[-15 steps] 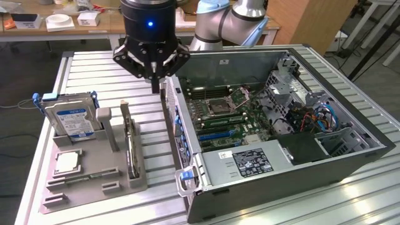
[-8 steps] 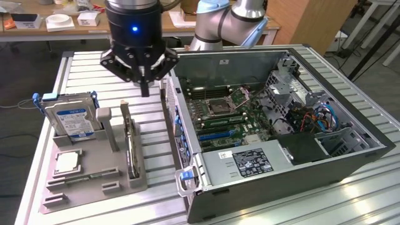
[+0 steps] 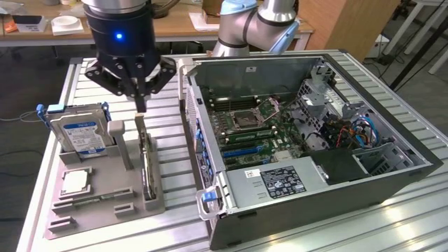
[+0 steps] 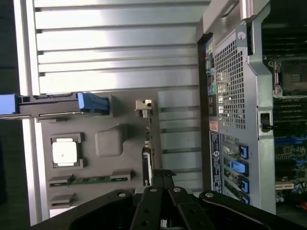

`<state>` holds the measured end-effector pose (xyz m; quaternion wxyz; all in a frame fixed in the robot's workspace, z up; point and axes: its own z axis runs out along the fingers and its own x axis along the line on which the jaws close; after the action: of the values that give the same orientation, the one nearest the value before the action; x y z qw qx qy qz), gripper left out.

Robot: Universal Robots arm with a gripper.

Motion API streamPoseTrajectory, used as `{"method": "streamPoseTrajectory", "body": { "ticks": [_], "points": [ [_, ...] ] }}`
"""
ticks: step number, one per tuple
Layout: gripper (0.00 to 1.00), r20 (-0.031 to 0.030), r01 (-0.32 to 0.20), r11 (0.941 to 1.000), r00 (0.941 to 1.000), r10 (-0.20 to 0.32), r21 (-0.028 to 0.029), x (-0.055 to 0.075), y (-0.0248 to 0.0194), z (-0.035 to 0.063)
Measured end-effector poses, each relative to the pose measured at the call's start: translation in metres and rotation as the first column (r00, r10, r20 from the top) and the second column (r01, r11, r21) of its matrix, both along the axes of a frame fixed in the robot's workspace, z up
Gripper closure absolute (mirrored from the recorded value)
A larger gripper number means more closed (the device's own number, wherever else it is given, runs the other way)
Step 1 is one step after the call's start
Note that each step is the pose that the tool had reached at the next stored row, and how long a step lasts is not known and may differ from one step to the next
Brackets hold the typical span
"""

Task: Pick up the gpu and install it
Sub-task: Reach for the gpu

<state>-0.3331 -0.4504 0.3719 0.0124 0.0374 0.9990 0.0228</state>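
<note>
Black claw [image 3: 140,105] closed, above gpu [image 3: 146,168]

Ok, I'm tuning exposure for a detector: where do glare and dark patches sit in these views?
Exterior view: strong glare on the table slats nearest the camera, computer case interior unevenly lit, with dark patches. Wrist view: table slats washed out, processor lid glaring white, claw nearly black.

There was one boxy hard drive [image 3: 78,134] with a blue-white label, one square silver processor chip [image 3: 75,182], one narrow green memory stick [image 3: 96,199], one thin flat dark gpu [image 3: 146,173], one grey plastic holder [image 3: 105,212], one open black computer case [image 3: 392,184] and one black robot hand [image 3: 140,106].
</note>
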Motion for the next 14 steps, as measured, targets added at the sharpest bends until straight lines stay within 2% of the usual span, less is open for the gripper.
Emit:
{"method": "streamPoseTrajectory", "body": {
  "ticks": [7,14],
  "points": [
    [0.89,0.0001,-0.013,0.9999,0.9999,0.013,0.0006,-0.0051,-0.0018,-0.0031],
    [0.89,0.0,-0.057,0.9984,0.9984,0.057,0.0006,-0.0051,-0.0021,-0.0055]
  ]
}}
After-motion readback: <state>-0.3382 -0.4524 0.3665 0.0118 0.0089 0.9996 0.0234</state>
